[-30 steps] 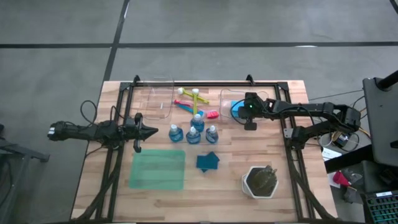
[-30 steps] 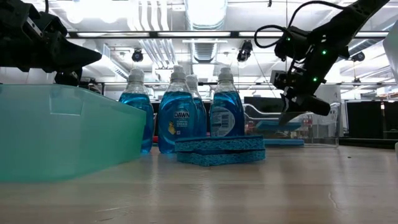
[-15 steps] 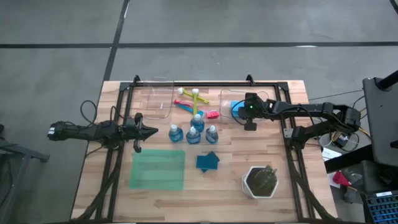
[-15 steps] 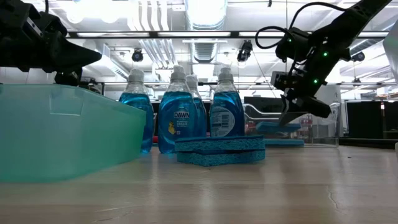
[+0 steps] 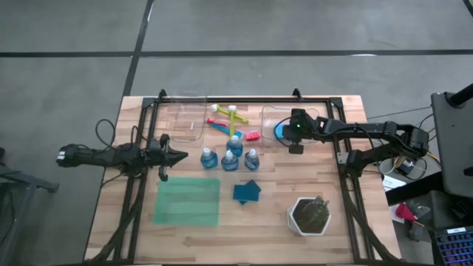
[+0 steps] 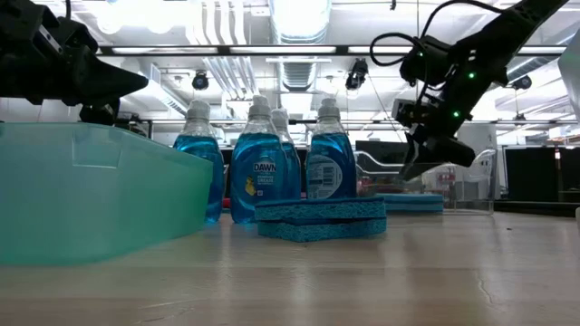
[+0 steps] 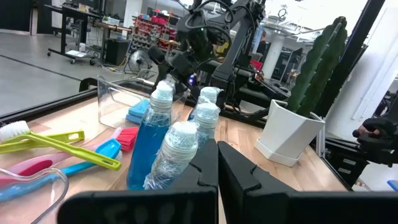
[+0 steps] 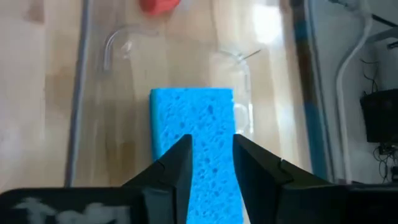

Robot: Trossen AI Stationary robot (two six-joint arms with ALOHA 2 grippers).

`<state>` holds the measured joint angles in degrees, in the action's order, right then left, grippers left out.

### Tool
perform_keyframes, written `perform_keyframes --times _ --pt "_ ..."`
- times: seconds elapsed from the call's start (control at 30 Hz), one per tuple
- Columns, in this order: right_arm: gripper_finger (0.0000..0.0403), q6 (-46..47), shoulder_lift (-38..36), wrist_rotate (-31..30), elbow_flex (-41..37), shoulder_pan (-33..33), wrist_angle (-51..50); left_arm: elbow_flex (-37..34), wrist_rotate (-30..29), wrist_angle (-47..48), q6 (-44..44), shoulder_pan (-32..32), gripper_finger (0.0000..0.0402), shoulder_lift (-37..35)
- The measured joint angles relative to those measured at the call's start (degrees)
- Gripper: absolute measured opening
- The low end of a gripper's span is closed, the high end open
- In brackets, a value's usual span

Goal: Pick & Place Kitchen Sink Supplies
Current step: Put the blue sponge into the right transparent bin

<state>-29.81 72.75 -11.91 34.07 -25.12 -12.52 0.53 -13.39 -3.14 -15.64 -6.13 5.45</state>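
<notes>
Overhead we see the right gripper [image 5: 295,140] at the clear bin [image 5: 275,112] on the table's far right side, above a blue sponge [image 8: 194,152] lying flat on another one in the bin. Its wrist view shows the two fingers [image 8: 176,168] parted, with sponge surface visible in the gap between them; we can't tell if the tips touch it. From the low camera the gripper [image 6: 419,163] hangs just above that sponge [image 6: 410,201] (contact unclear).

The left gripper [image 5: 177,157] sits at the table's left edge, off the surface, pointing toward the bottles; its fingers [image 7: 205,177] are pressed together with nothing between them.

Four bottles of blue liquid [image 5: 230,155] with white caps stand upright in a tight cluster mid-table. Just in front of them, toward the near edge, two more blue sponges [image 5: 247,192] lie stacked, slightly skewed. Behind the bottles, between the two clear bins, the brushes [image 5: 225,118] lie crossed in a loose pile: yellow-green, blue, and pink handles. A second clear bin [image 5: 188,118] sits at the far left.

The green bin stands near the front left, and the white hexagonal pot [image 5: 309,216] with its dark plant is at the front right, well apart from the supplies (neither touched by an arm).
</notes>
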Motion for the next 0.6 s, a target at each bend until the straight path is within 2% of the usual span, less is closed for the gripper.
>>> perform_keyframes --times 0.3,0.6 --pt "0.0132 3.8 0.0 -0.1 5.2 0.3 -0.6 0.0 0.0 0.0 0.0 0.0 0.0000 0.0" --pt "0.0123 8.5 0.0 0.0 10.4 2.9 -0.7 0.0 0.0 0.0 0.0 0.0 0.0000 0.0"
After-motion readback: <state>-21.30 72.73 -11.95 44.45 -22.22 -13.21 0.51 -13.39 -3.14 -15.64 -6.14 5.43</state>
